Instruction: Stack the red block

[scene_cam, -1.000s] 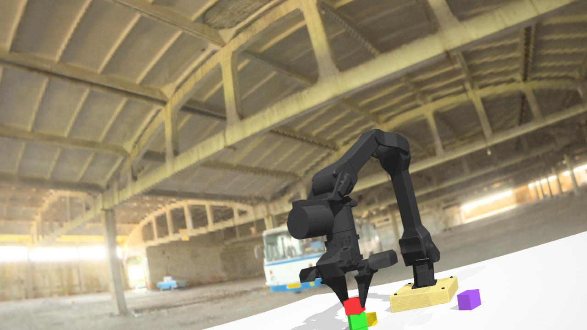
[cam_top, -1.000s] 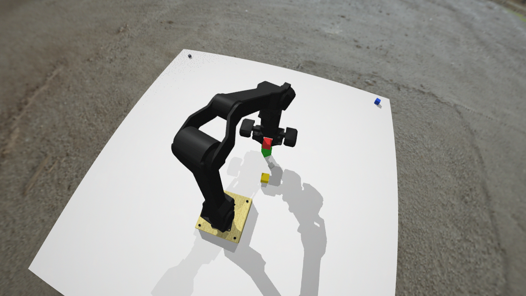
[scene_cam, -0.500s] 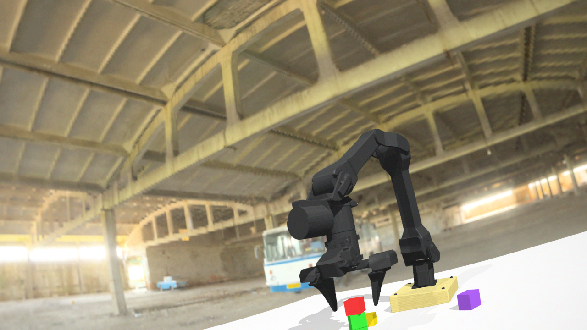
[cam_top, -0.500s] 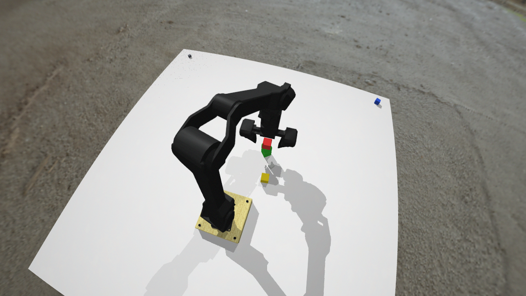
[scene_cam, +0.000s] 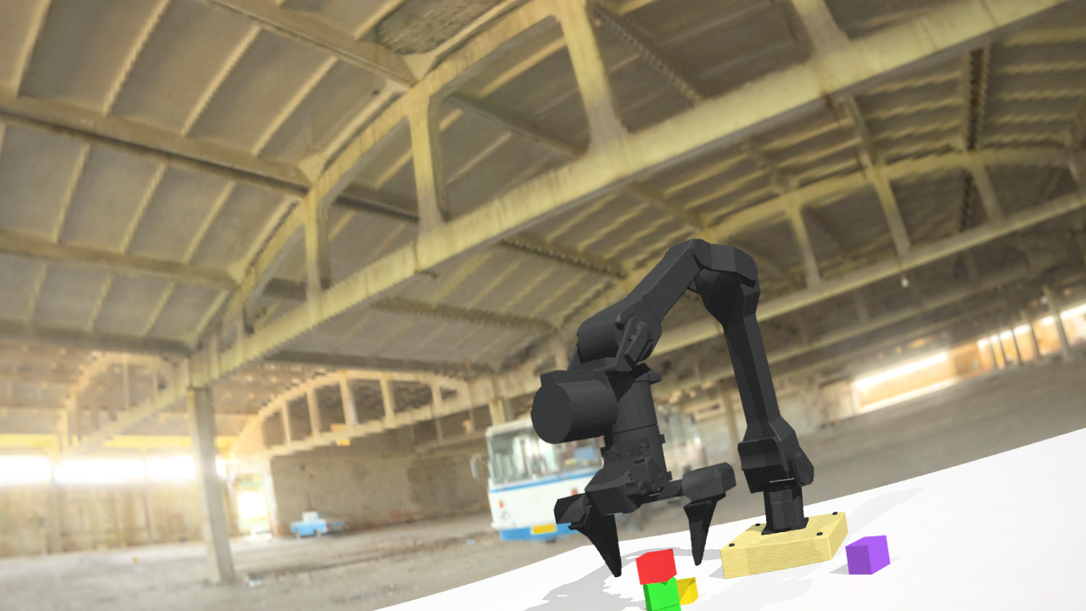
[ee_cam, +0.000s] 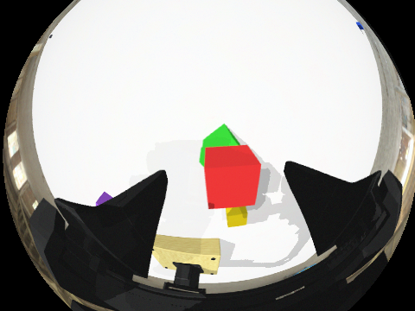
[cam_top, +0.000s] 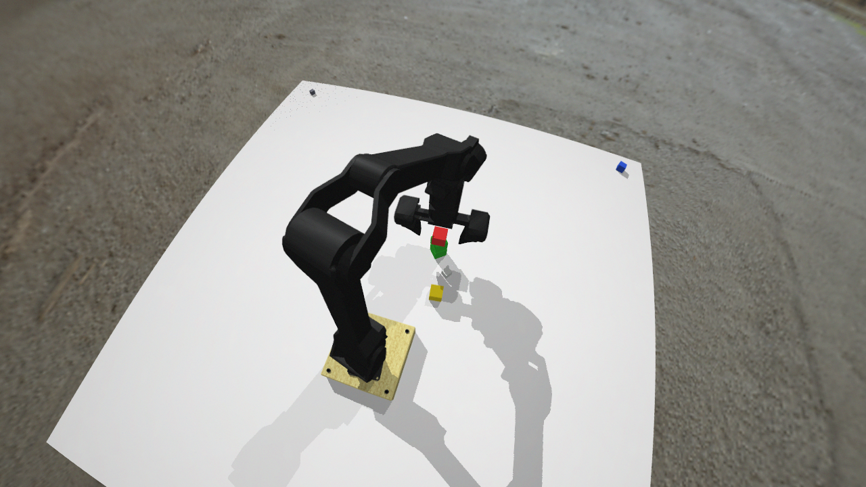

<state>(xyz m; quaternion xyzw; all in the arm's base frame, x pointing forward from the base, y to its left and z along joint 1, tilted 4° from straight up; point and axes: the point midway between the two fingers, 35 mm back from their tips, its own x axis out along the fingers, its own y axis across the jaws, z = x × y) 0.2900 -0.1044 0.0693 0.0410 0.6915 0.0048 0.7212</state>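
Gaps either side of red block [scene_cam: 656, 566]; yellow cube [cam_top: 436, 293] near, seemingly apart.

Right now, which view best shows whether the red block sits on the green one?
Exterior: the red block rests squarely on the green block, with the open claw apart from it. Top shows them small; in wrist the red hides most of the green.

White table [cam_top: 544, 363] with scattered small blocks
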